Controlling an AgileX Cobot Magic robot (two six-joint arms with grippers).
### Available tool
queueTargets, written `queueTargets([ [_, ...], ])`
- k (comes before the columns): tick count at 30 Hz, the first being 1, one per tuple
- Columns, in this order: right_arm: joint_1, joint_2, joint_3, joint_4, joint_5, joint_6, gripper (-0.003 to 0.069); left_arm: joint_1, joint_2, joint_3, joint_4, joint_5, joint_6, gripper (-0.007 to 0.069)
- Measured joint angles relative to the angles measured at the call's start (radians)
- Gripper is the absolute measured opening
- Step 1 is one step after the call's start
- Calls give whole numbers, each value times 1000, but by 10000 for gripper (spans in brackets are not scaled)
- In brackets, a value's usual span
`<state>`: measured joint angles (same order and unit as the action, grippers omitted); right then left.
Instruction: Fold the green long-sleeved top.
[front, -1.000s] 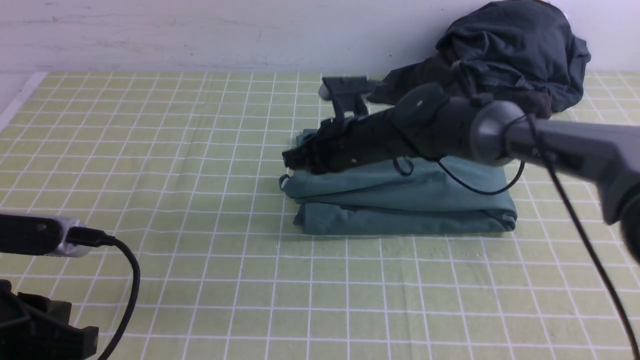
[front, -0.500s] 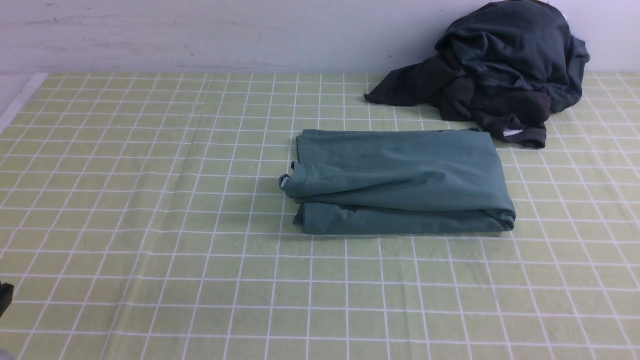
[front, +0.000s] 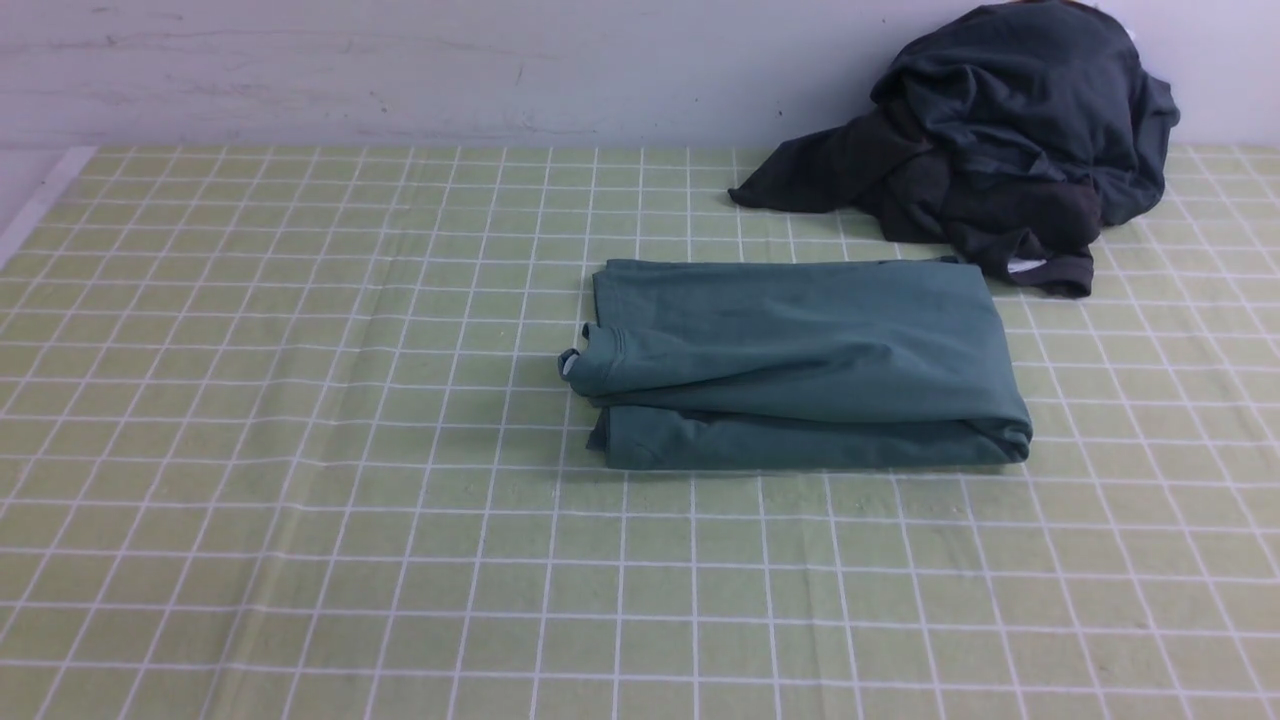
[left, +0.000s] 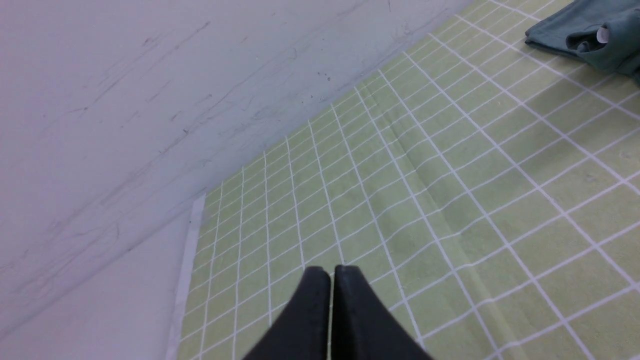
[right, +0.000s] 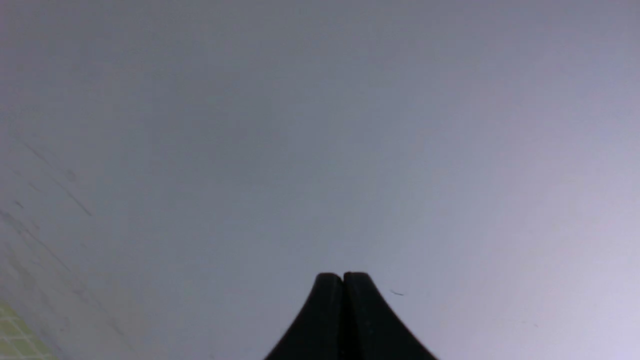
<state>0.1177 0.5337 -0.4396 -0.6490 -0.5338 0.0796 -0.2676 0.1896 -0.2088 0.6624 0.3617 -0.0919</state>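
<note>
While top (front: 800, 360) lies folded, left fingers (left: 314, 305), right fingers (right: 327, 310) closed, empty.

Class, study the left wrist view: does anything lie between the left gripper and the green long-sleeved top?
Nothing visible does. Only checked cloth lies between the left gripper and the green long-sleeved top. The dark heap of clothes sits beyond the top, by the wall.

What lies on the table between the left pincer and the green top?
Nothing. In the left wrist view, only bare checked cloth runs from the left pincer to the green top.
</note>
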Motion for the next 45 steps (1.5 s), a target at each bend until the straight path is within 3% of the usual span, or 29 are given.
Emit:
queueTargets([
  [6, 0, -149, 206, 147, 52, 99, -12, 0, 0, 0, 1, 0, 0, -3],
  [11, -1, -257, 319, 284, 270, 256, -11, 0, 0, 0, 2, 0, 0, -3],
  [15, -1, -272, 363, 297, 388, 321, -10, 0, 0, 0, 3, 0, 0, -3],
  [23, -1, -272, 436, 309, 816, 336, -10, 0, 0, 0, 3, 0, 0, -3],
  [31, -32, -464, 467, 260, 860, 406, -10, 0, -1, 0, 3, -1, 0, -3],
  [35, -54, -535, 466, 332, 879, 398, -10, 0, -1, 0, 4, -1, 0, -3],
  [37, -70, -544, 464, 414, 889, 353, -10, 0, -1, 0, 4, -2, 0, -3],
  [45, -79, -544, 463, 553, 889, 97, -10, 0, -1, 0, 4, -3, 0, -3],
])
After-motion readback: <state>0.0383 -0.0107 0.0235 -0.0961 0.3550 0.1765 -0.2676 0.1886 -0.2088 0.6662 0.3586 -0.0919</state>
